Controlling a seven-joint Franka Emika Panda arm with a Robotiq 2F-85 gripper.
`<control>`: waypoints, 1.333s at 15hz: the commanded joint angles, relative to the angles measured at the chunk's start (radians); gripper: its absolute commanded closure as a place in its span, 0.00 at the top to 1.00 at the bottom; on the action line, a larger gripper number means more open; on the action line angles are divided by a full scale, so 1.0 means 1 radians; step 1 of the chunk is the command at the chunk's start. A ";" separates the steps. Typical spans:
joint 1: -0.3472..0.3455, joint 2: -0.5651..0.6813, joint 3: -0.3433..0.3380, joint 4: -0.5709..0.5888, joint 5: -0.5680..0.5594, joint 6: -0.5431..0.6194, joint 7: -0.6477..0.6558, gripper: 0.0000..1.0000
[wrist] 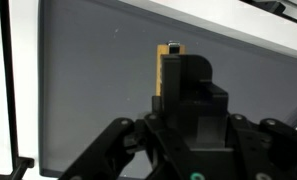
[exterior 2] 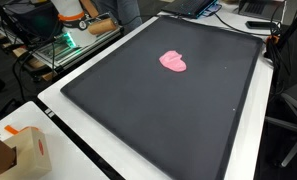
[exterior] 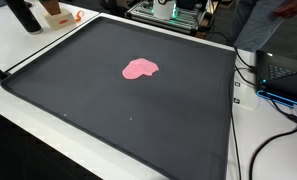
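In the wrist view my gripper (wrist: 191, 64) shows as one dark mass over the grey mat (wrist: 98, 90); its fingers stand about half open. A narrow tan piece (wrist: 167, 75) with a dark tip lies against the left side of the fingers; whether it is clamped is hidden. A flat pink blob (exterior: 140, 69) lies near the middle of the black mat (exterior: 118, 110), and it is also seen as the pink blob (exterior 2: 173, 61) on the mat (exterior 2: 158, 120). The gripper is not clearly seen in either exterior view.
The mat covers most of a white table (exterior: 28, 140). A tan box (exterior 2: 28, 150) sits at one table corner. A laptop (exterior: 284, 78) and cables (exterior: 258, 150) lie beside the mat. Green-lit equipment (exterior 2: 63, 45) and a person (exterior 2: 83, 12) are at the far side.
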 commanded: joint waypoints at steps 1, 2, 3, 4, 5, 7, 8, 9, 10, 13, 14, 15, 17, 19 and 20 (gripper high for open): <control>0.002 0.000 -0.001 0.002 0.000 -0.002 0.001 0.48; 0.002 0.000 -0.001 0.002 0.000 -0.002 0.001 0.48; 0.002 0.000 -0.001 0.002 0.000 -0.002 0.001 0.48; 0.002 0.000 -0.001 0.002 0.000 -0.002 0.000 0.48; 0.002 0.000 -0.001 0.002 0.000 -0.002 0.000 0.48; 0.002 0.000 -0.001 0.002 0.000 -0.002 0.000 0.48; 0.002 0.000 -0.001 0.002 0.000 -0.002 0.000 0.48; 0.002 0.000 -0.001 0.002 0.000 -0.002 0.000 0.48; 0.002 0.000 -0.001 0.002 0.000 -0.002 0.000 0.48; 0.002 0.000 -0.001 0.002 0.000 -0.002 0.000 0.48; 0.002 0.000 -0.001 0.002 0.000 -0.002 0.000 0.48; 0.002 0.000 -0.001 0.002 0.000 -0.002 0.000 0.48; 0.002 0.000 -0.001 0.002 0.000 -0.002 0.000 0.48; 0.022 0.015 -0.010 0.011 0.019 0.003 -0.010 0.23; 0.041 0.033 -0.015 0.023 0.036 0.009 -0.016 0.23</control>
